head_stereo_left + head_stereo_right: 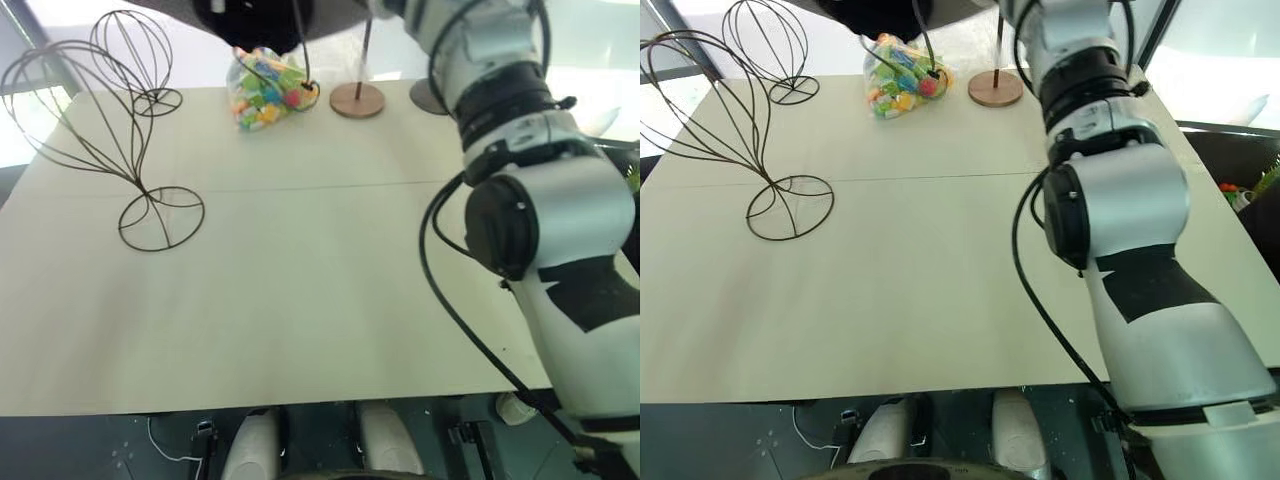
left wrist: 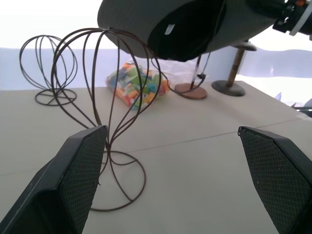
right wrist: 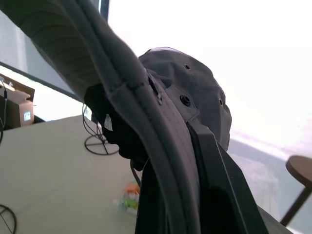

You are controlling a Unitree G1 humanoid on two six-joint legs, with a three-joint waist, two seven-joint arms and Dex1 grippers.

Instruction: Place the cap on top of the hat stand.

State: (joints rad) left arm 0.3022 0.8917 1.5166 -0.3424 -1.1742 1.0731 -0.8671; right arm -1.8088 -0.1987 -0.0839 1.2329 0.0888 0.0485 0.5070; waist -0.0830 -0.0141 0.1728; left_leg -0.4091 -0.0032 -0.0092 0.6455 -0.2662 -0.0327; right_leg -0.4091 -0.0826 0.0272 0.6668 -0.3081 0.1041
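One soft, floppy cap (image 3: 161,122), best held by its brim, is hanging high over the table (image 1: 300,280), pinched in the right gripper (image 3: 195,161), while the left gripper (image 2: 170,180) is gaping empty near the hat stand (image 2: 105,97)

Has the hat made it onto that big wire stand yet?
Not yet. Done: the right hand has the cap pinched by its brim, lifted above the table. In hand: carrying it over. Left: setting it on the hat stand, whose cage top is bare.

Grey cap (image 2: 185,24) aloft, wire hat stand (image 1: 95,140) bare
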